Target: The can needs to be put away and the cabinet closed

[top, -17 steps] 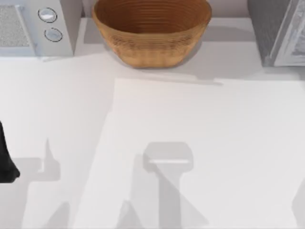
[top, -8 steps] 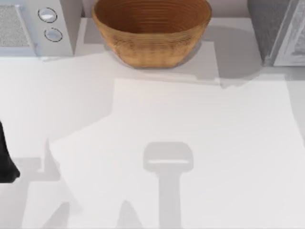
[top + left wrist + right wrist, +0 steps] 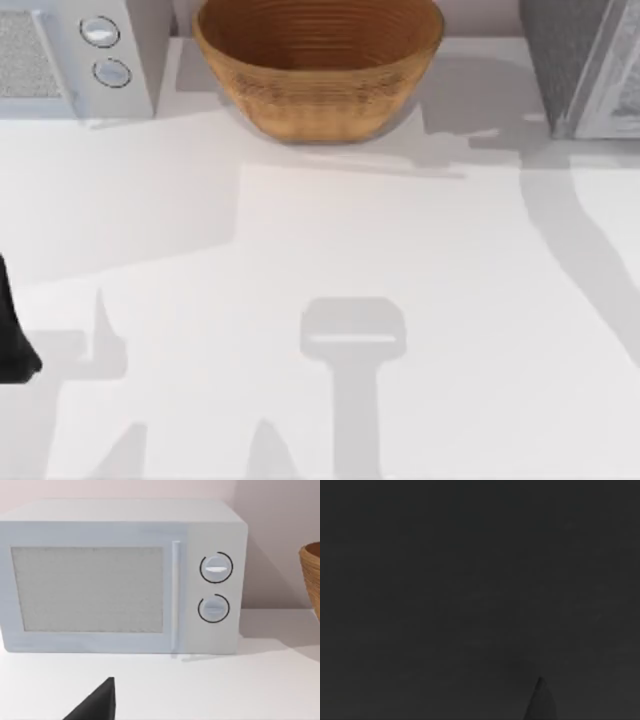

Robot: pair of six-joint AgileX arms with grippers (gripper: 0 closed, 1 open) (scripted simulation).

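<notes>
- Table (image 3: 300,260) takes up most of the top view: a bare white surface crossed by grey shadows, with nothing standing on its open middle.
- Microwave (image 3: 120,577), white with a mesh door and two round dials, stands at the table's far left corner, its door shut; the left wrist view faces it squarely.
- Grey cabinet (image 3: 585,65) stands at the far right corner. Whether its door or drawer is open or closed I cannot tell from the part in view.
- Wicker bowl (image 3: 318,65) sits at the far edge between the microwave and the cabinet, apparently empty.
- Left arm (image 3: 12,330) is a dark shape parked at the table's left edge. One dark tip of the left gripper (image 3: 97,702) pokes into the left wrist view above the table in front of the microwave; whether the gripper is open or closed I cannot tell.
- Right wrist view is dark, so the right gripper's state I cannot tell either.
- Can: I cannot say where it is. It may already be inside the cabinet, which would leave only the closing to do, but that is a guess and stays unconfirmed.
</notes>
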